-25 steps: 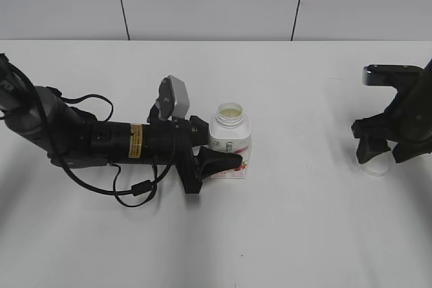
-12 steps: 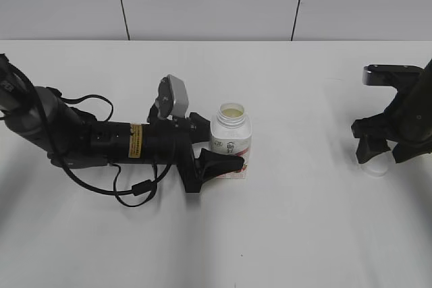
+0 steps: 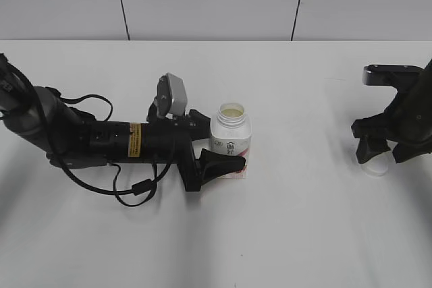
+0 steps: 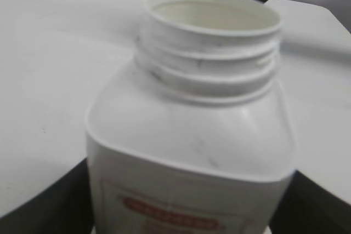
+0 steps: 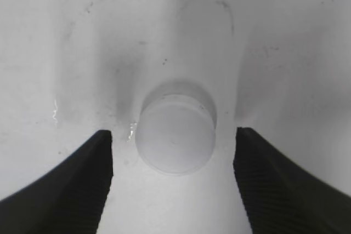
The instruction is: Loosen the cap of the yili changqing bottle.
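Observation:
The yili changqing bottle (image 3: 231,138) stands upright mid-table with its threaded neck open and no cap on it; it fills the left wrist view (image 4: 189,130). My left gripper (image 3: 217,144) lies low on the table and is shut on the bottle's lower body, with a dark finger on each side (image 4: 186,206). The white cap (image 3: 376,164) lies flat on the table at the far right. My right gripper (image 3: 376,149) hovers just over it, open and empty. In the right wrist view the cap (image 5: 175,142) sits between the spread fingers (image 5: 173,135) without touching them.
The left arm and its looping black cables (image 3: 135,187) stretch across the table's left half. A grey panelled wall (image 3: 216,1) runs behind the table's far edge.
The near finger of my left gripper sits slightly lower against the bottle's base than before, and the bottle has shifted very slightly. The right gripper and the cap have not moved.

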Available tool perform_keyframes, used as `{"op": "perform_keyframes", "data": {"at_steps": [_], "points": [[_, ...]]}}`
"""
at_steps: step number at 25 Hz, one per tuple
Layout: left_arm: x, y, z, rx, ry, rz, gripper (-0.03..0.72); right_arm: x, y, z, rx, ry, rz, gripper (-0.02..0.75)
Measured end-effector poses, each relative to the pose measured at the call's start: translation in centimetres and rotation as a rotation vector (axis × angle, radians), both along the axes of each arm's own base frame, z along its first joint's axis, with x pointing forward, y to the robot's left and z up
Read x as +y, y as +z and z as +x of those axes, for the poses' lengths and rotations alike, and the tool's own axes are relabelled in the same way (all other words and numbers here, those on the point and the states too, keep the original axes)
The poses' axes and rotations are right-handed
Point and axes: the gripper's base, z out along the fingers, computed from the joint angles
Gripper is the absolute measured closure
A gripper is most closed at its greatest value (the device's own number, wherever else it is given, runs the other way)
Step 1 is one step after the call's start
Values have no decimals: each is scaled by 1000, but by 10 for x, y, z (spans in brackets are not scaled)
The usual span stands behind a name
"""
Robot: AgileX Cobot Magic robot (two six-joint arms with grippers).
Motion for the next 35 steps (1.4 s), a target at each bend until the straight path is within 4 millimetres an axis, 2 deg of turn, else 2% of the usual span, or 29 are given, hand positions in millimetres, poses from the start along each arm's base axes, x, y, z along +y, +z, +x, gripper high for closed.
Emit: {"op": "perform_keyframes", "data": {"at_steps": [11,22,29,32,35], "points": [[-1,35,-1,-67,-9,-53,155,1,2,-1,33,1,5,193],[2,91,-2,-1,7,-114,155,3,21,4,38,-1,26,192],[29,125,13,-87,145,-54,155,3,61,-2,-82,0,37,192],[49,143,23,-153,284,53,155,2,80,-6,-134,1,41,192],[72,161,31,-221,492,236,155,2,97,-11,-181,3,45,192]]}}
